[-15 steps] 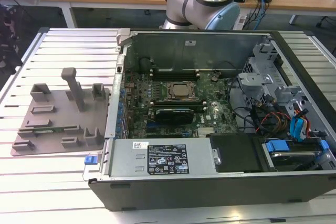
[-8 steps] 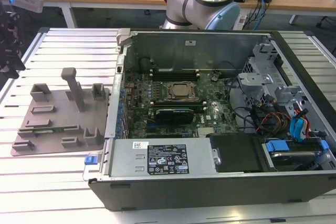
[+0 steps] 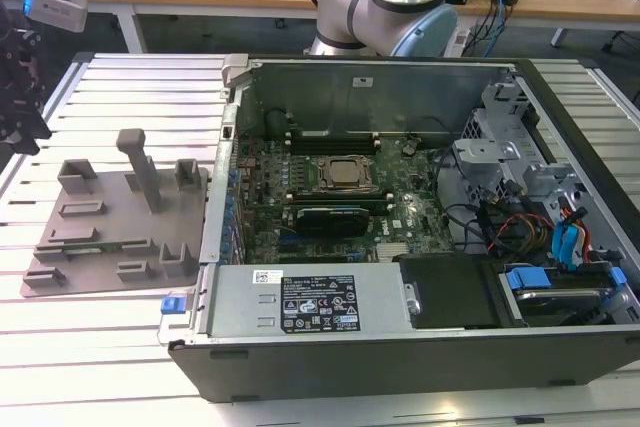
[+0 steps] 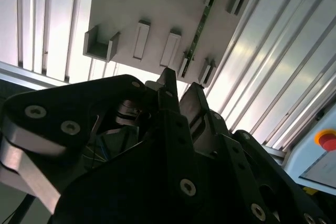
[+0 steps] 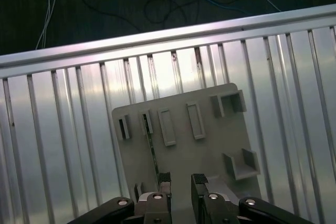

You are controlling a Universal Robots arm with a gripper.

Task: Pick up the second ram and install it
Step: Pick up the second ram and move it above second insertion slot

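Note:
The second ram (image 5: 152,153) is a thin green stick standing on edge between small blocks of the grey fixture plate (image 5: 210,145). It also shows in the second wrist view (image 4: 198,30) and, as a faint green line, near the plate's front in the exterior view (image 3: 100,245). My gripper (image 5: 181,178) hangs well above the plate, open, with nothing between its fingers. In the second wrist view the gripper (image 4: 181,92) points down toward the ram's near end. In the exterior view the gripper (image 3: 18,97) sits at the far left edge, above the slatted table.
An open computer case (image 3: 400,337) lies to the exterior view's right of the fixture plate (image 3: 60,267). Inside is the green motherboard (image 3: 400,217) with its processor socket (image 3: 340,175). The arm's base (image 3: 385,2) stands behind the case. A tall post (image 3: 140,167) rises from the plate.

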